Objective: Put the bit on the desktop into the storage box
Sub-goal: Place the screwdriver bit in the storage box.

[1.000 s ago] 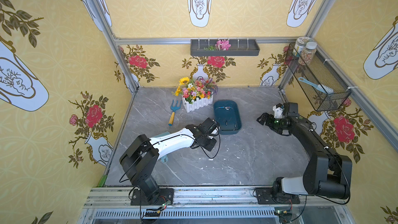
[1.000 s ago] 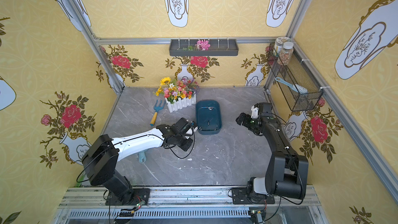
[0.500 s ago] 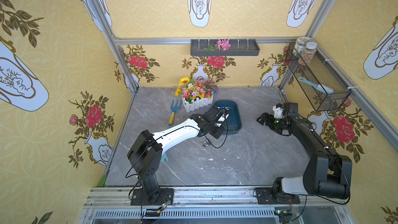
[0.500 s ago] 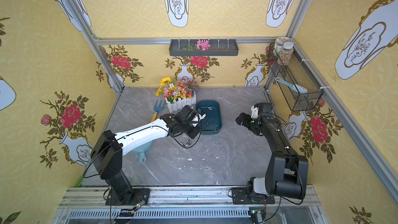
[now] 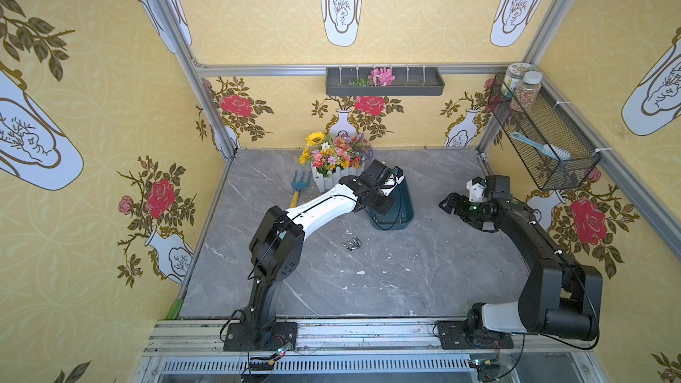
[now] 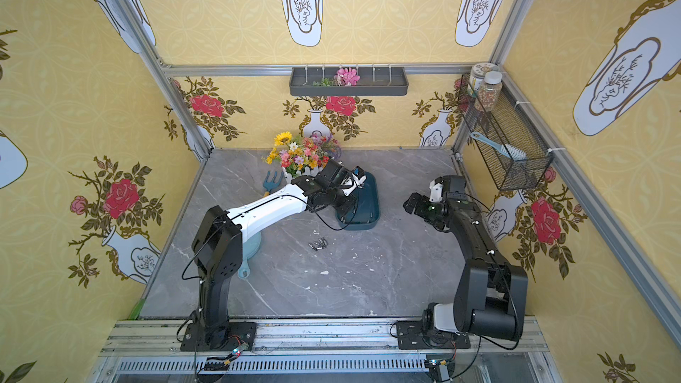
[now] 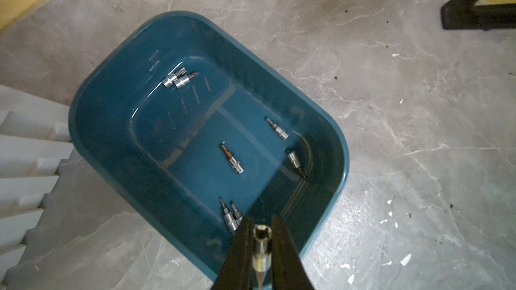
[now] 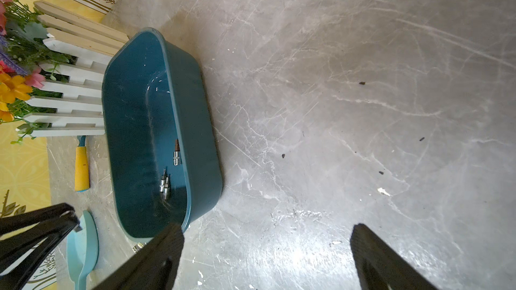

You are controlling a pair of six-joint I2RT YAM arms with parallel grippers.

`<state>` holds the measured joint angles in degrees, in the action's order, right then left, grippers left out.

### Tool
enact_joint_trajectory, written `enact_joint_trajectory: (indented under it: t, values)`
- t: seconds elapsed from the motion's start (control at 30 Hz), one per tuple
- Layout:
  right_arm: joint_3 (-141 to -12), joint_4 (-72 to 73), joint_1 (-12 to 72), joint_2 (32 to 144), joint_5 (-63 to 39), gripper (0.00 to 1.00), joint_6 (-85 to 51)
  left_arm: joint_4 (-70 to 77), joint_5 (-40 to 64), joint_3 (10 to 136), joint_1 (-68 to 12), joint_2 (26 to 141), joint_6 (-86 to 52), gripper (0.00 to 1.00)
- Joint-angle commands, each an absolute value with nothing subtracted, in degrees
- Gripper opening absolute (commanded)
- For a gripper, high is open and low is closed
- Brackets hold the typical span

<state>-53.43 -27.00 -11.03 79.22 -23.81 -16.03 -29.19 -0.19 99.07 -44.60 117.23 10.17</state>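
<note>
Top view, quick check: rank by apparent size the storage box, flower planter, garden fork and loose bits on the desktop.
1. flower planter and storage box: look alike, and the box is partly hidden by the left arm
2. garden fork
3. loose bits

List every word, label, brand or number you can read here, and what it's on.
No text is legible in any view.
Label on the pale-lidded clear jar in the black wire basket: too small to read.
Faint moulded marks on the floor of the dark teal plastic storage box: blurred, unreadable.
On the small steel bits in the box: no markings discernible.
</note>
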Motion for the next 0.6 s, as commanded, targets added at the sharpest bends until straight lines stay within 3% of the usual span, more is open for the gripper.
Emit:
enact_joint_trajectory:
  t: [0.0, 0.57]
  values:
    - [-53.5, -25.8, -11.1, 79.3, -24.1, 0.97, -15.4, -29.6, 1.7, 102.4, -44.1, 120.8, 11.3, 0.12]
    - [-53.6, -25.8, -11.1, 79.5, -23.9, 0.97, -15.4, -29.5, 2.4, 106.1, -43.4, 125.2, 10.9, 0.11]
